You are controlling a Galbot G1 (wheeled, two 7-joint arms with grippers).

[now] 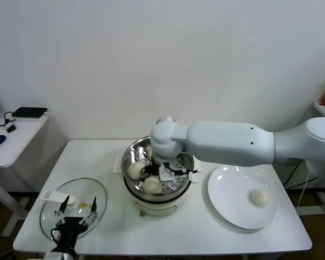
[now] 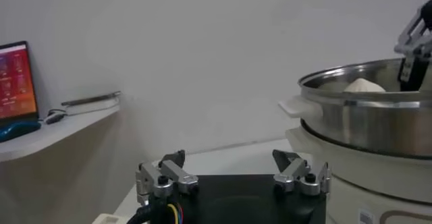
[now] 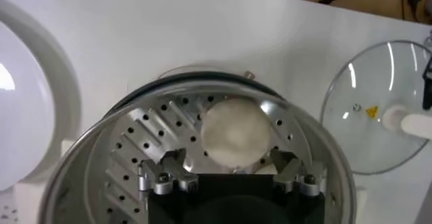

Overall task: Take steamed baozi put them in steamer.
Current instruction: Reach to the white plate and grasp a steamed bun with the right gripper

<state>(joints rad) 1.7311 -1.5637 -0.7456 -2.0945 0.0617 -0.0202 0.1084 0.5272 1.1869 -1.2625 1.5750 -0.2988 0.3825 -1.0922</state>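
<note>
On the table's left, parked over the glass lid (image 1: 75, 201), left gripper (image 1: 76, 208) spread wide and empty. At centre, right gripper (image 1: 168, 174) splayed wide inside the steamer (image 1: 131, 154), clear of three baozi (image 1: 152, 185) on its tray. Rightward, one bun (image 1: 260, 197) waiting on the plate (image 1: 227, 208).

— How many buns do you count?
— Four showing: three baozi in the steamer (image 1: 134, 169) (image 1: 151, 185), one baozi on the plate (image 1: 260, 197).
— And the vessels?
— One steamer (image 1: 131, 153), one white plate (image 1: 227, 203), one glass lid (image 1: 78, 192).
— Arms?
— Two grippers: the right gripper (image 1: 170, 174) and the left gripper (image 1: 76, 212).
</note>
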